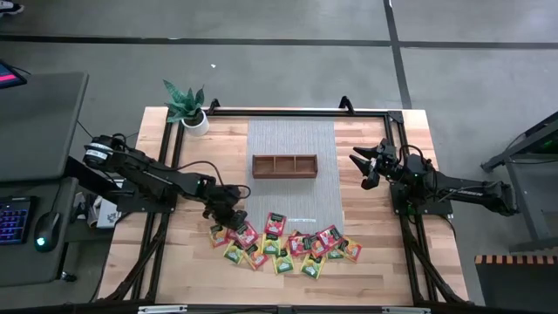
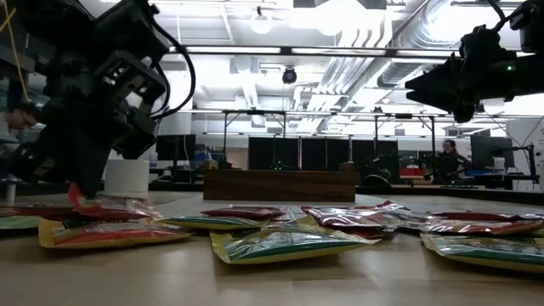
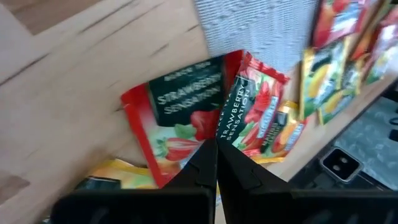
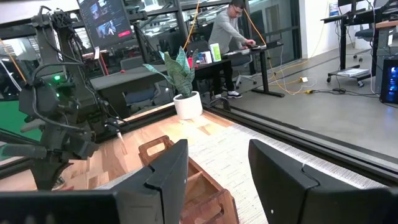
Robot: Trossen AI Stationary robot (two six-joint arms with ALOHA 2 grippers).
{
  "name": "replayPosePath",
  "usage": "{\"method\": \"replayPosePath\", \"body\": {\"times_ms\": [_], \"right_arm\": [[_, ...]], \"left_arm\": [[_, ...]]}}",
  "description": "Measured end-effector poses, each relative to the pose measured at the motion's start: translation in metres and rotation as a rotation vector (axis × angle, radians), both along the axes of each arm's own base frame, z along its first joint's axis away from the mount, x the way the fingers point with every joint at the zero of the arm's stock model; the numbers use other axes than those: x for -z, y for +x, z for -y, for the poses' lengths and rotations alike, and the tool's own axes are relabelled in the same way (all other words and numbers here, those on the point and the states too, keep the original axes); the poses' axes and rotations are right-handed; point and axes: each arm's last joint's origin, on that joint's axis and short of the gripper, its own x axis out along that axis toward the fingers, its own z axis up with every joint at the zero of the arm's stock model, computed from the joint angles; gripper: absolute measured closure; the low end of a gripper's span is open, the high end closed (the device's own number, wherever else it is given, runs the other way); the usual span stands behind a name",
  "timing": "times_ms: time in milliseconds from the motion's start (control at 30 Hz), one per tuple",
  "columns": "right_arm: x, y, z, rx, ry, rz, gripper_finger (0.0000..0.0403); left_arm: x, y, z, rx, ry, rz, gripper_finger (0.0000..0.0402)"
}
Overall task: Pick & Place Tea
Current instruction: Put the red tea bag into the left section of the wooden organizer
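Several red, yellow and green tea packets (image 1: 288, 244) lie in a loose pile near the table's front edge. My left gripper (image 1: 234, 222) slants down onto the pile's left end and is shut on a red strawberry tea packet (image 3: 252, 115), beside a flat red one (image 3: 177, 118). The brown wooden tray (image 1: 284, 166) with three compartments stands on a grey mat (image 1: 292, 131) at mid-table. My right gripper (image 1: 359, 167) hovers open to the right of the tray, level, with nothing between its fingers (image 4: 168, 168). My left gripper pinches the red packet by one edge (image 3: 225, 134) between its two fingers, which meet at that edge. The fingers slant down from the table's left side. The pinched end (image 2: 78, 197) stands raised below the gripper, while the rest of the packet lies on the pile.
A potted plant (image 1: 187, 105) stands at the table's far left corner. Black frame rails (image 1: 296, 111) run along the table's far edge and both sides. The grey mat lies between the pile and the tray. A person (image 4: 230, 37) works at a desk beyond the table.
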Motion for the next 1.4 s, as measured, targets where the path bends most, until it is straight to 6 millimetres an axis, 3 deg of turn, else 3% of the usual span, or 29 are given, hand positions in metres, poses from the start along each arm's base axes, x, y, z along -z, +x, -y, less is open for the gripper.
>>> {"method": "replayPosePath", "body": {"times_ms": [400, 1067, 1400], "right_arm": [[0.000, 0.000, 0.000, 0.000, 0.000, 0.000, 0.0238], [0.000, 0.000, 0.000, 0.000, 0.000, 0.000, 0.0238], [0.000, 0.000, 0.000, 0.000, 0.000, 0.000, 0.0238]], "left_arm": [[-0.024, -0.004, -0.003, -0.018, 0.047, 0.138, 0.0402], [-0.053, -0.012, -0.008, 0.108, 0.319, 0.415, 0.0401], [-0.097, 0.003, -0.028, 0.262, 0.572, 0.536, 0.0401]]}}
